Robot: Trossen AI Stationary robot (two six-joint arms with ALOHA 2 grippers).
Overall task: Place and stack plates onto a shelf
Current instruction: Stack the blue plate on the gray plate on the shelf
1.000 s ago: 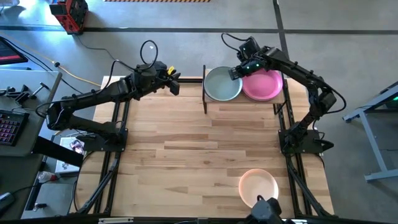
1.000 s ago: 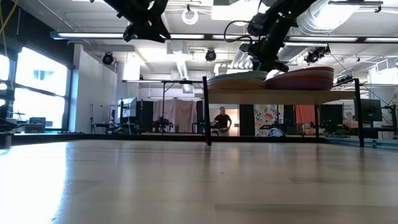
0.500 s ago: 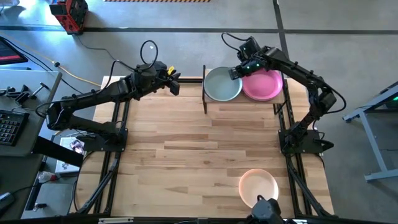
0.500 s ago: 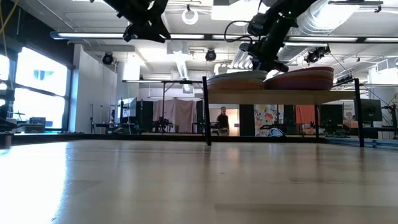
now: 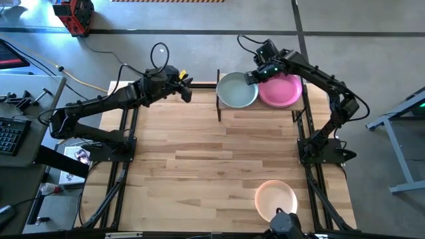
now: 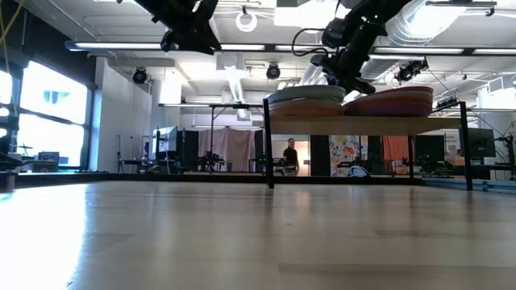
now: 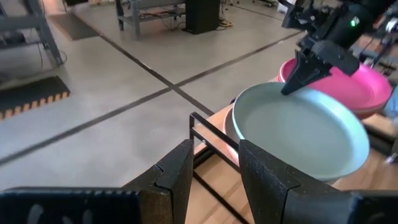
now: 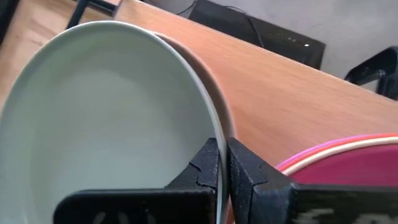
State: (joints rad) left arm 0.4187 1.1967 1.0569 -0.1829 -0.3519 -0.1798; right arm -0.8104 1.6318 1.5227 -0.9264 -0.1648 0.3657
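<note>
Grey-teal plate (image 6: 306, 94) held, right gripper (image 8: 222, 163) pinching rim

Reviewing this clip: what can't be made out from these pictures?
- Plates under the grey-teal plate: high view, covered by it; low view edge-on, count unclear.
- Plates under the magenta plate: same.
- Peach plate: its near edge hidden by a dark fitting, high view.
- Person beyond the table: too small, low view.

Keyboard (image 5: 9, 136) on left desk
</note>
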